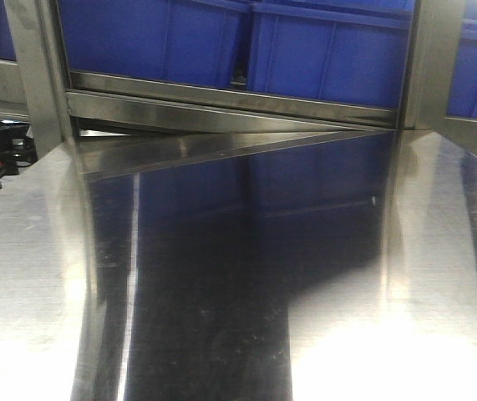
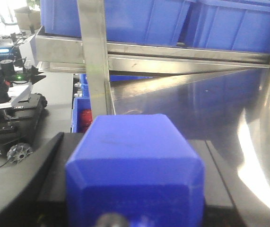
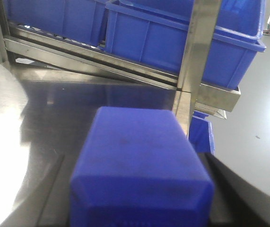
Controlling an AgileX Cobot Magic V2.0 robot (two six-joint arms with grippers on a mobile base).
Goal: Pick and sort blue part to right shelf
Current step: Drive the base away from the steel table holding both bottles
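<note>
A steel rack is at the back of the steel table (image 1: 221, 276), with large blue tubs (image 1: 330, 50) above its flat front bar. No loose blue part shows on the table in the front view, and neither arm appears there. In the left wrist view a chamfered blue block (image 2: 135, 175) fills the foreground between black gripper (image 2: 135, 189) parts. The right wrist view shows the same kind of blue block (image 3: 139, 175) in the right gripper (image 3: 139, 189). No finger gap shows in either view. Both grippers face the rack.
Steel uprights (image 2: 94, 61) (image 3: 196, 56) stand at the table's back corners. A small blue bin with red items (image 2: 82, 118) sits below the left edge, beside a black wheeled machine (image 2: 12, 109). Another small blue bin (image 3: 202, 135) lies past the right edge.
</note>
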